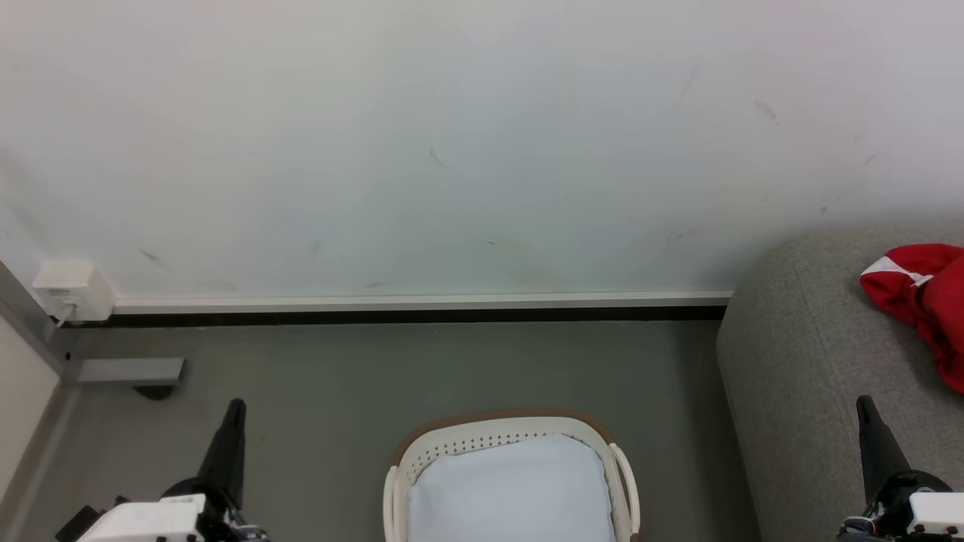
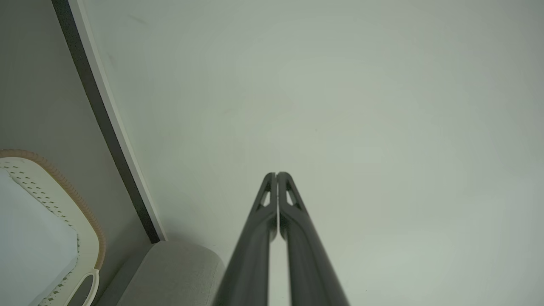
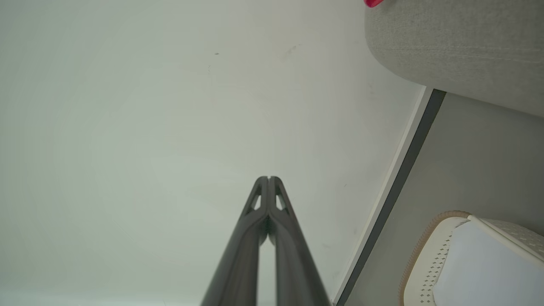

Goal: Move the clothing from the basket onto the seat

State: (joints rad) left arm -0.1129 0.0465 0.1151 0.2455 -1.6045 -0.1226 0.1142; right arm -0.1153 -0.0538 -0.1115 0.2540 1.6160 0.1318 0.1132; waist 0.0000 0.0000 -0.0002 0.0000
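Red jersey fabric, the clothing (image 1: 925, 297), lies crumpled at the right edge of the head view, one white stripe showing, on top of the seat (image 1: 798, 361), a grey woven sofa with a rounded corner. At bottom centre stands the basket (image 1: 489, 439), oval cream plastic with perforated walls and a brown rim, holding a smooth pale blue-white cloth (image 1: 512, 489). My left gripper (image 2: 276, 174) and right gripper (image 3: 269, 178) point at the matt white wall (image 1: 452, 150), long dark fingers pressed tip to tip, gripping nothing.
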